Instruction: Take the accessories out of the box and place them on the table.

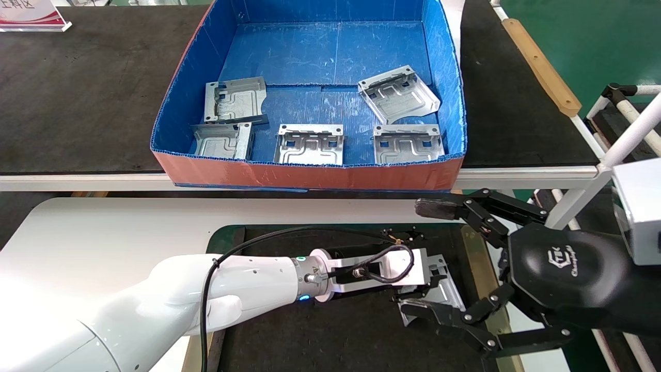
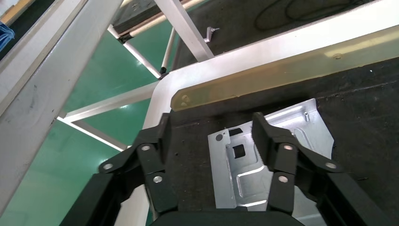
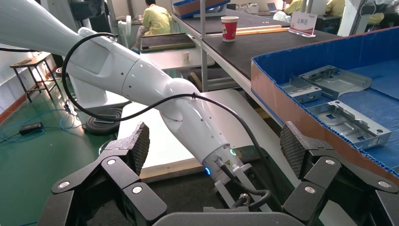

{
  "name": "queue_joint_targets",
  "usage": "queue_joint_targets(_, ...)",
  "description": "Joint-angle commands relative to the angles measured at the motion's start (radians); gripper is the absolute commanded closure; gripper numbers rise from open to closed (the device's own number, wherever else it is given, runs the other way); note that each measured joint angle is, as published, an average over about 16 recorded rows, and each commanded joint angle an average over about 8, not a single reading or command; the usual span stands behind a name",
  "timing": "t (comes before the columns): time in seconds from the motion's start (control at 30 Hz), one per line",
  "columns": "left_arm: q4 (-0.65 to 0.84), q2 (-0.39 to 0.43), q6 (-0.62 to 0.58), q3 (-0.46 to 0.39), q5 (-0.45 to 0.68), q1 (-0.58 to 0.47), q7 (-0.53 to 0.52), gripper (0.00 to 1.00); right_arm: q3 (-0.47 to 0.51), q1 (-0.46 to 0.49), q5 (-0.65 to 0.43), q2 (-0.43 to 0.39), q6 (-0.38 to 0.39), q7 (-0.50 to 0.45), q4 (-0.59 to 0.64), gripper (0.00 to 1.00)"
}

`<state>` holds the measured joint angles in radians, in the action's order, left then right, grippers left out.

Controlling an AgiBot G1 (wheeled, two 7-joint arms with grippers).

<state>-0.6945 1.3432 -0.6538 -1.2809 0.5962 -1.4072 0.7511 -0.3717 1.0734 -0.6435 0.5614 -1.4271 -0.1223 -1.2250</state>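
The blue box (image 1: 444, 77) with an orange-red front stands on the dark bench and holds several shiny metal accessories, such as one at the front middle (image 1: 310, 144) and one at the back right (image 1: 398, 93). One more accessory (image 1: 448, 289) lies flat on the black mat (image 1: 335, 330) of the white table (image 1: 103, 232). My left gripper (image 1: 428, 266) hovers low over it, open. In the left wrist view (image 2: 211, 134) one finger (image 2: 266, 139) is over the accessory (image 2: 244, 174). My right gripper (image 1: 426, 258) is open and empty, spread wide beside the left one.
The dark bench (image 1: 77, 93) runs behind the table. A tan strip (image 2: 282, 70) edges the mat near the table's rounded corner. A white pipe frame (image 1: 630, 134) stands at the right. A red cup (image 3: 229, 28) sits far along the bench.
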Motion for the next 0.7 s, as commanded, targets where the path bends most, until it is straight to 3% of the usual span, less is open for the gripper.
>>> queue_joint_targets(0.03, -0.004, -0.005, -0.006, 0.007, 0.001, 0.002, -0.006, 0.00, 0.000, 0.000, 0.000, 0.000, 0.000, 0.000, 0.000, 0.00)
queue_joint_targets(0.7, -0.190, -0.236, -0.271, 0.323, 0.044, 0.107, -0.302, 0.00, 0.000, 0.000, 0.000, 0.000, 0.000, 0.000, 0.000, 0.00)
